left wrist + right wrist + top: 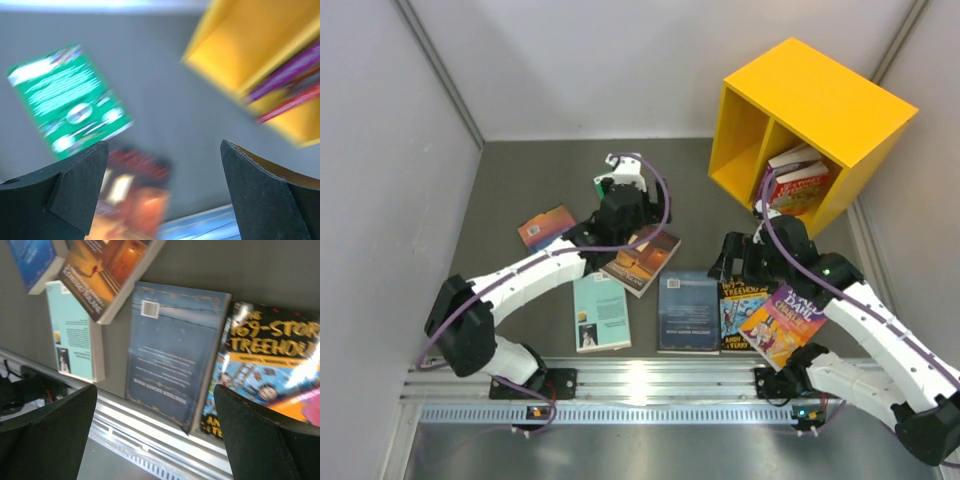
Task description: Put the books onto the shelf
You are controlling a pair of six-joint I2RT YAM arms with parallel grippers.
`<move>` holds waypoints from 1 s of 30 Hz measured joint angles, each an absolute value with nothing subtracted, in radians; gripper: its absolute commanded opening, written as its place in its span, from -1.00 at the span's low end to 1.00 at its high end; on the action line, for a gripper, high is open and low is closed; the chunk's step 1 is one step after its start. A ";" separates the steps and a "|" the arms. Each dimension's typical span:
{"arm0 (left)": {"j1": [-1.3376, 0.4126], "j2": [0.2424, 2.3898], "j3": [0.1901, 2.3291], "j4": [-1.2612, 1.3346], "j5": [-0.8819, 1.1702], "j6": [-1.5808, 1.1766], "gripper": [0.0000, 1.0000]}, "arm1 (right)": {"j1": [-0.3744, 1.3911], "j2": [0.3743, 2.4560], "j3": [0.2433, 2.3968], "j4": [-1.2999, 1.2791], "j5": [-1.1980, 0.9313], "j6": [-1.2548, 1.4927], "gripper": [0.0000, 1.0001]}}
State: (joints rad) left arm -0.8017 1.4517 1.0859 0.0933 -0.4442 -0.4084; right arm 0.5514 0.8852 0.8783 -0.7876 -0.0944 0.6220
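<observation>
I am holding my left gripper (165, 150) with its jaws spread wide and nothing between them. My right gripper (155, 390) is hanging just as released, gripping nothing either.

Past my left fingertips the green book (67, 100) is lying flat on the table (510, 180), and the sunset-covered book (642, 260) is sitting just nearer to me. Under my right jaws the dark blue book (175, 350) is lying face down. The Treehouse book (270, 365) is pressing against its side, and the teal book (75, 330) is lying beside it on the other side. The Roald Dahl book (785, 325) is resting partly on top of the Treehouse one. Further out, the shelf (810, 100) is standing in the far right corner with its opening turned toward me, and a few shelved books (798, 185) are leaning in its right compartment.

I am judging most of the job as not yet done.

- **Slipping:** these paperbacks are lying flat, so my fingers may skate over a cover and only shove the book along.
- **Dragging:** where books are touching or overlapping, lifting one may pull its neighbour askew.
- **Toppling:** the leaning ones in the shelf could tip out if I push another in carelessly.
- **Clashing:** my two arms are working close together mid-table, so they could knock each other.
</observation>
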 measured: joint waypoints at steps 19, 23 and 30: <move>-0.288 1.916 1.367 -0.389 0.441 -0.235 0.85 | 0.551 1.573 1.047 -0.264 -0.302 0.791 1.00; -0.292 1.960 1.372 -0.485 0.496 -0.184 0.84 | 0.551 1.579 1.060 -0.255 -0.302 0.796 1.00; -0.289 1.987 1.365 -0.587 0.600 -0.127 0.74 | 0.542 1.589 1.060 -0.251 -0.300 0.797 1.00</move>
State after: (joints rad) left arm -0.2893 1.9873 1.3651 -0.5873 0.6003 -0.1272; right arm 0.5419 1.5887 1.0599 -0.2512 -0.3004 0.7967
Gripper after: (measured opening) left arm 0.892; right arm 0.996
